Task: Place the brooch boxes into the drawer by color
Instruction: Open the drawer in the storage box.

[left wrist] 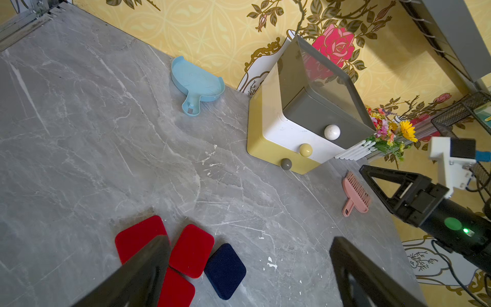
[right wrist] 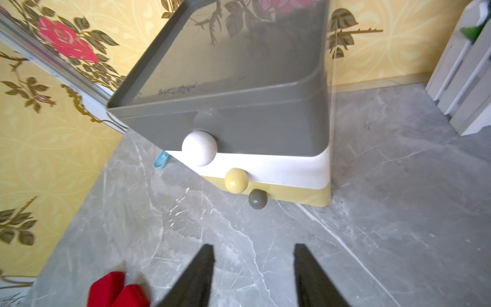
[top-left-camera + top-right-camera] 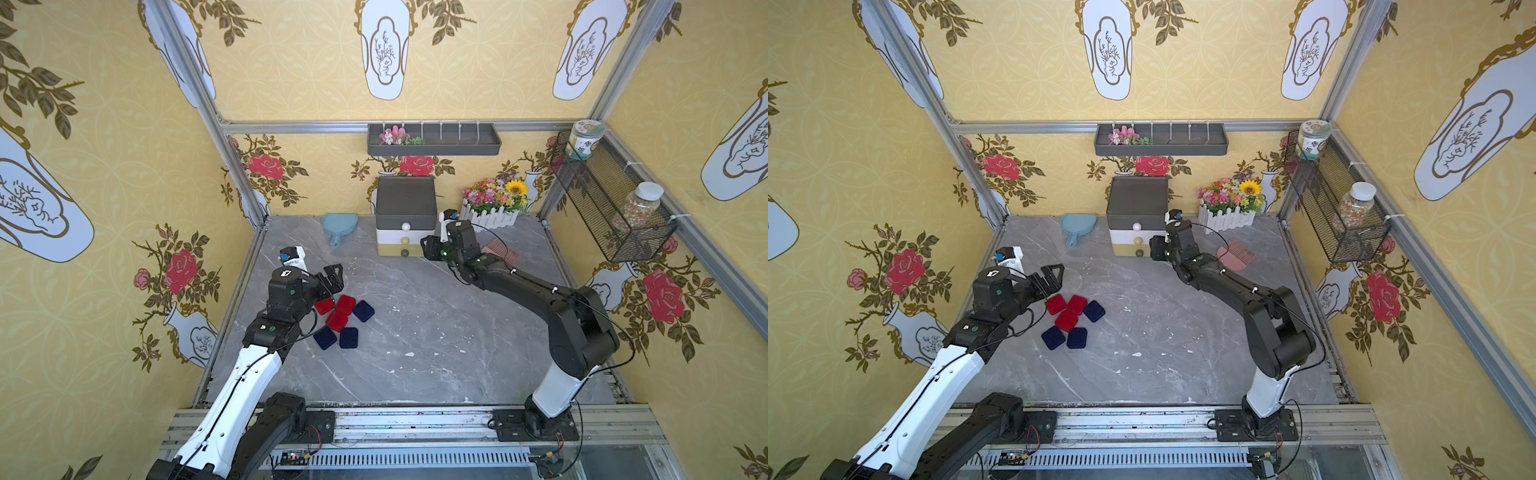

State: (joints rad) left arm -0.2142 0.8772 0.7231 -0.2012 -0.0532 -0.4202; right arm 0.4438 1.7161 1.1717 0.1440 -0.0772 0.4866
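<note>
Small, flat red and navy velvet brooch boxes (image 3: 337,320), likely light and stiff, lie just below the wide-open, empty left fingers (image 1: 143,271); pinch opposite edges.

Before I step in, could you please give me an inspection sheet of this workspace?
Surface: grey marble tabletop, flecked with white chips.
Job's things: three red brooch boxes and three navy brooch boxes, clustered; drawer chest at the back wall, drawers look shut.
Clutter: blue dustpan, pink comb, flower planter.
Grippers: left gripper open above the boxes; right gripper open, empty, before the chest.
Cables: black cable loops off the right arm, clear of boxes.
Surroundings: floral walls; wall tray; mesh basket holding two jars.
</note>
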